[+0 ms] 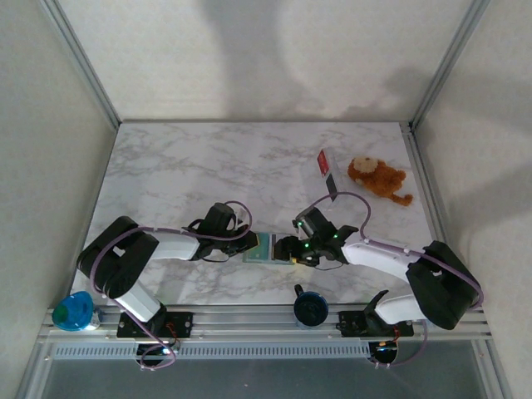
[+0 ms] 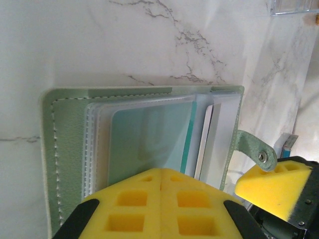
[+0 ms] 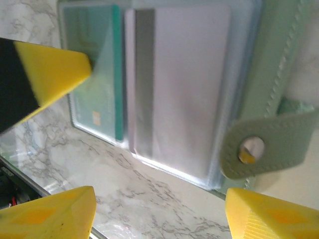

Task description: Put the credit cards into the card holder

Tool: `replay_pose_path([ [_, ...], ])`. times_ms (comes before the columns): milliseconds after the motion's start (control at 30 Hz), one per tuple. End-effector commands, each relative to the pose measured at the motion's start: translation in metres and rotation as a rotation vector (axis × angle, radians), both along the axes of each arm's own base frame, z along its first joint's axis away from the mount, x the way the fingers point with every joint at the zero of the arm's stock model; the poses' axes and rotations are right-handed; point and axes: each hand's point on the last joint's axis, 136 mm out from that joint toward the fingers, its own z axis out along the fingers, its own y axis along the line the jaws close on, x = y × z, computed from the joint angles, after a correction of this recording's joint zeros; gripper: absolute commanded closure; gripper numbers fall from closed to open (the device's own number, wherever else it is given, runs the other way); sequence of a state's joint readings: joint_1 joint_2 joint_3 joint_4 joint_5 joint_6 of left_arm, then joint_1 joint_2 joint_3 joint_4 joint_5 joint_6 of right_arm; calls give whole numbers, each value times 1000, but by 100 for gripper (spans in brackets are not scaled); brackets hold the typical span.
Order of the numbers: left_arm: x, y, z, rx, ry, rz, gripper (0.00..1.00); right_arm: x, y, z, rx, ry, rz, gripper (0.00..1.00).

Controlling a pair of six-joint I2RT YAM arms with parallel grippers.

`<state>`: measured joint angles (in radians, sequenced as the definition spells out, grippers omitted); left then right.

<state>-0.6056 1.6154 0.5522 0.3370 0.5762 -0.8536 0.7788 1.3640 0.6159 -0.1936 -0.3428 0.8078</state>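
Observation:
The grey-green card holder (image 1: 263, 247) lies open on the marble between my two grippers. My left gripper (image 2: 162, 181) is shut, its yellow pads together and resting on the holder's (image 2: 67, 149) clear sleeves. One sleeve holds a pale card with a dark teal band (image 2: 149, 142). My right gripper (image 3: 159, 216) is open just short of the holder's (image 3: 276, 64) near edge, nothing between its fingers. The teal-banded card (image 3: 97, 94) and a white leaf with a grey stripe (image 3: 184, 84) show in the sleeves. The red and white credit card (image 1: 325, 169) lies further back on the table.
A brown plush toy (image 1: 378, 179) lies at the back right. The holder's snap strap (image 3: 271, 144) sticks out by my right fingertip. A blue object (image 1: 73, 311) and a black round object (image 1: 310, 306) sit at the near rail.

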Motion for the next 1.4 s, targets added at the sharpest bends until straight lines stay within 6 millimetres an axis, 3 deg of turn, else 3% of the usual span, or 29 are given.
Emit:
replay_pose_path([
  [0,-21,25,-36,136,99,32,100,-4,4,-4,57,57,-7,30],
  [433,-23,27,-36,139,98,31,100,6,1,-13,75,61,-35,43],
  [633,-22,26,-35,134,98,33,100,8,-2,-19,57,51,-37,44],
  [1167,-24,26,-38,140,110,30,100,9,2,-16,84,45,-23,64],
  [1367,-23,27,-39,145,108,31,100,11,-19,-16,-45,3,-31,56],
])
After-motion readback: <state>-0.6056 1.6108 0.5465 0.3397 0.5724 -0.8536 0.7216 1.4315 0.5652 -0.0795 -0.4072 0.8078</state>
